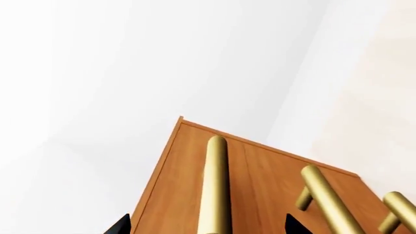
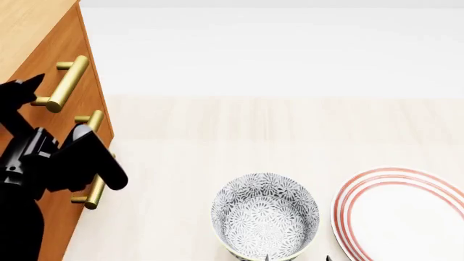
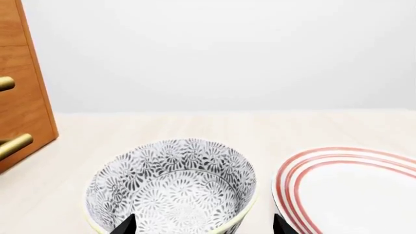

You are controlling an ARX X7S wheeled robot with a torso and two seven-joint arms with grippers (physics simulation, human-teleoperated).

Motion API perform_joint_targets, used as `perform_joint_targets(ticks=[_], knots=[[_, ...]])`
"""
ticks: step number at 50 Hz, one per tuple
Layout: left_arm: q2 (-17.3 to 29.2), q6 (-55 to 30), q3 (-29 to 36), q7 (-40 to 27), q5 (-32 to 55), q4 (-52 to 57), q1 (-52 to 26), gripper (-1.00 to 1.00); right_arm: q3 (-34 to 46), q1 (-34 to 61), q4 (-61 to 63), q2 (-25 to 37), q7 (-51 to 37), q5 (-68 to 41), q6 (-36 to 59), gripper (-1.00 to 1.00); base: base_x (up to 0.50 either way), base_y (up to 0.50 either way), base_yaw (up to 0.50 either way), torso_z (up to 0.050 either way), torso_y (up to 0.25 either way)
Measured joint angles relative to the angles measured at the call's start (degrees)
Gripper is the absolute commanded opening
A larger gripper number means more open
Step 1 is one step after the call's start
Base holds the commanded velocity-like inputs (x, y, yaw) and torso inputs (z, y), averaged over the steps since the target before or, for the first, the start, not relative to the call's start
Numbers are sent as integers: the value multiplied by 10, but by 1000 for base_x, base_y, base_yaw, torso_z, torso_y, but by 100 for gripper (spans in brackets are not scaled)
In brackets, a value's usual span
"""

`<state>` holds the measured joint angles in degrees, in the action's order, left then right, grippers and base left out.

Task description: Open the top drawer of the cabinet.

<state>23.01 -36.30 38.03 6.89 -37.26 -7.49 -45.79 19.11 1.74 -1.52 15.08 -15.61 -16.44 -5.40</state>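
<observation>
The orange-brown cabinet (image 2: 29, 22) stands at the far left of the head view, with three stacked drawer fronts. The top drawer (image 2: 67, 41) sits flush with the others, and its brass bar handle (image 2: 67, 81) is uppermost. My left gripper (image 2: 58, 117) is open in front of that drawer. In the left wrist view the top handle (image 1: 216, 185) runs between my left gripper's (image 1: 208, 226) wide-apart black fingertips (image 1: 120, 226), without touching them. My right gripper (image 3: 202, 225) is open and empty, just above the patterned bowl (image 3: 172, 187).
The two lower brass handles (image 1: 325, 200) lie below the top one. A grey-and-white patterned bowl (image 2: 264, 215) stands on the pale counter at the front centre. A white plate with red rings (image 2: 402, 217) lies to its right. A white wall is behind.
</observation>
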Motion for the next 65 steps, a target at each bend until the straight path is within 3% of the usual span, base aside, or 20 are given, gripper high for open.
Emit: perform_joint_targets(ticks=[23,24,65], knots=[[-7,7,7,-2,1,-34,-21,100,6,0,3,4,-5,-4,2,100,0,0,0,0,0],[-7,7,8,-2,1,-36,-22,-100,6,0,3,4,-5,-4,1,100,0,0,0,0,0],[-18,2,28,-2,-18,-62,-33,-100,13,3,0,11,-10,-15,1,100,3,0,-1,0,0]])
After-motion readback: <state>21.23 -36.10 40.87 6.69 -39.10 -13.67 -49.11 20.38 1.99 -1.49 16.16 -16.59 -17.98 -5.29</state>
